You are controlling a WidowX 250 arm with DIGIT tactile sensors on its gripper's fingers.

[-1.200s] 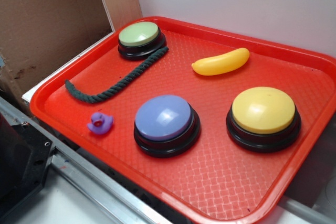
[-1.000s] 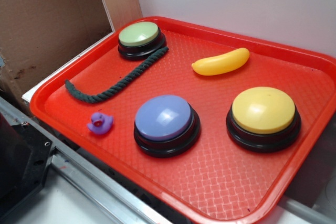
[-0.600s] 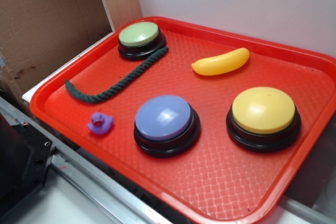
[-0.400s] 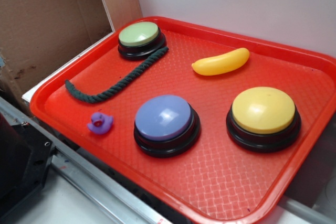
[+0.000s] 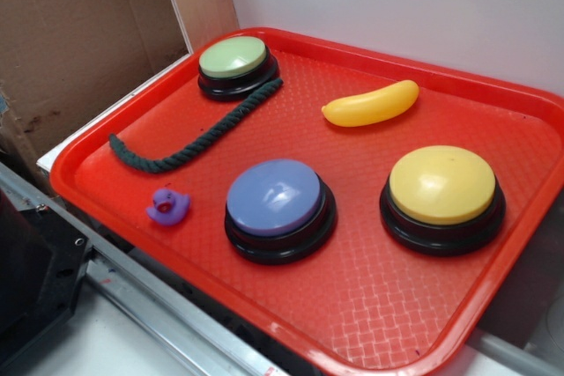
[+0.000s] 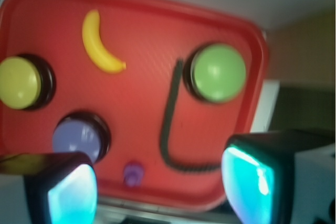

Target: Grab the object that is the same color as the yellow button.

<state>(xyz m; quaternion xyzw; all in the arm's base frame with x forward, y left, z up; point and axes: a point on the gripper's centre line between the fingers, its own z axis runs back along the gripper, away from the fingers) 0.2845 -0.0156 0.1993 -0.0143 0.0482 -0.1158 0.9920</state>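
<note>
Three buttons on the red tray (image 5: pixel 370 323) | yellow banana (image 5: pixel 370 104) lies flat at the far side, near the yellow button (image 5: pixel 442 186), apart from it | tool (image 6: pixel 157 187) spread wide, holding nothing, above the tray's near edge by the purple duck (image 5: pixel 168 207) | green rope (image 5: pixel 198 132) untouched.

We see our gripper (image 6: pixel 160 182) spread wide above the near rim of the red tray (image 6: pixel 247 145), with nothing between its fingers. Ahead of us the toy banana (image 6: pixel 98 43) lies on bare tray, apart from everything. The dark rope (image 6: pixel 169 129) and green button (image 6: pixel 218 73) stand to its right, the yellow button (image 6: pixel 19 82) to its left, the purple button (image 6: pixel 77 137) and small purple duck (image 6: pixel 133 174) nearer us.
</note>
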